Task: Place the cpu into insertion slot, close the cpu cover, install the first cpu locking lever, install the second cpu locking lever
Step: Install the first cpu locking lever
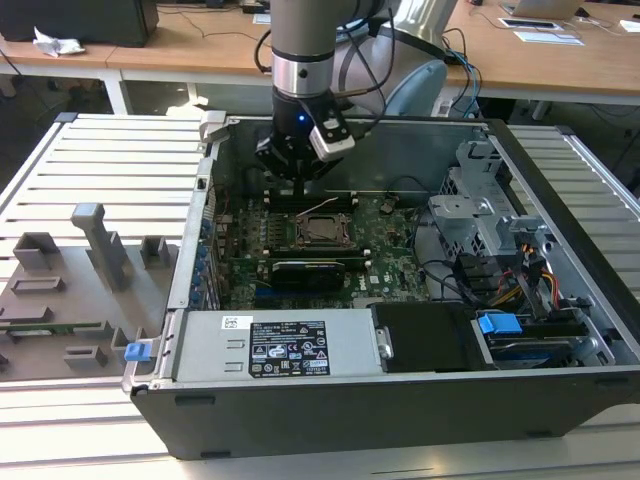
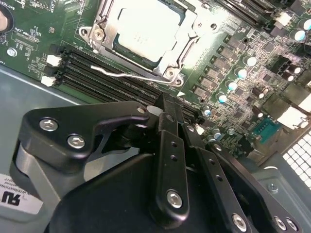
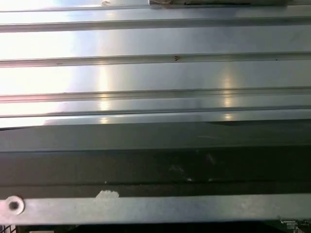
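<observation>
— Labels first?
— Black label (image 1: 288,348) on the power supply (image 1: 200,345), crowded with white print and marks, none read out here. Fine white lettering scattered over the green board (image 2: 29,39) in the second wrist view. Also a white sticker (image 2: 12,196) with black marks on the grey metal beside the gripper.
— And the cpu (image 2: 141,31)?
— Seated in the slot (image 2: 171,73) at mid-board, lying flat, silver top up, edges square with the socket rim. Faint print on top, not legible.
— The cover (image 2: 190,22)?
— Down flat over the chip, framing it through the big square opening.
— Any lever (image 2: 129,75)?
— Thin pale wire just beside the socket. Long axis along the memory slots (image 2: 97,68), curled end toward the white clips (image 2: 52,60). Lying loose across the slots rather than pressed along the socket edge. In the exterior view, a pale line slanting up from the socket's far side.
— State of the claw (image 2: 167,104)?
— Clenched, fingertips together, nothing visible between them. Hanging over the memory slots, near the lever, apart from the cover. In the exterior view, poised above the board's far side inside the open case (image 1: 400,400).
— First wrist view?
— Ribbed metal table (image 3: 155,43), then a dark case edge.
</observation>
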Robot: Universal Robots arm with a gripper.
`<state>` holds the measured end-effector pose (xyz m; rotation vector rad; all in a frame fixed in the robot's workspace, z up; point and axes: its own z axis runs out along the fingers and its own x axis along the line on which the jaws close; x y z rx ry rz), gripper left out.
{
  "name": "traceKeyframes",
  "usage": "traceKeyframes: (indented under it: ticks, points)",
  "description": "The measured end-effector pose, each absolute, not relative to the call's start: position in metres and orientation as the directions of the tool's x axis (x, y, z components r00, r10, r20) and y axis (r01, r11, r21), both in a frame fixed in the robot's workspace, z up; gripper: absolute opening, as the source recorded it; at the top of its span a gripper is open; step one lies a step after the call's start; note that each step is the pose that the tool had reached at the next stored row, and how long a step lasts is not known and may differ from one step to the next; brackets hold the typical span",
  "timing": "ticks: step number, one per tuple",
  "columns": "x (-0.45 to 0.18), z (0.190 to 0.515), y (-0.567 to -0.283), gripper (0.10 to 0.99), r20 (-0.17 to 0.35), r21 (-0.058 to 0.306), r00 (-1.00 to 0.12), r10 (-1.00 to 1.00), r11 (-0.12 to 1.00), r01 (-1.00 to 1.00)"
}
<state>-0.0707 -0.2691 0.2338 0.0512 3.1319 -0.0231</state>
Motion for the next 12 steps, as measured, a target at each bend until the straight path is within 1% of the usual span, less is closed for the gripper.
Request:
traceKeyframes:
  ticks: [12]
  points:
    - [-0.068, 0.221, -0.269, 0.106, -0.009, -0.015, -0.999, 0.033, 0.999, 0.033]
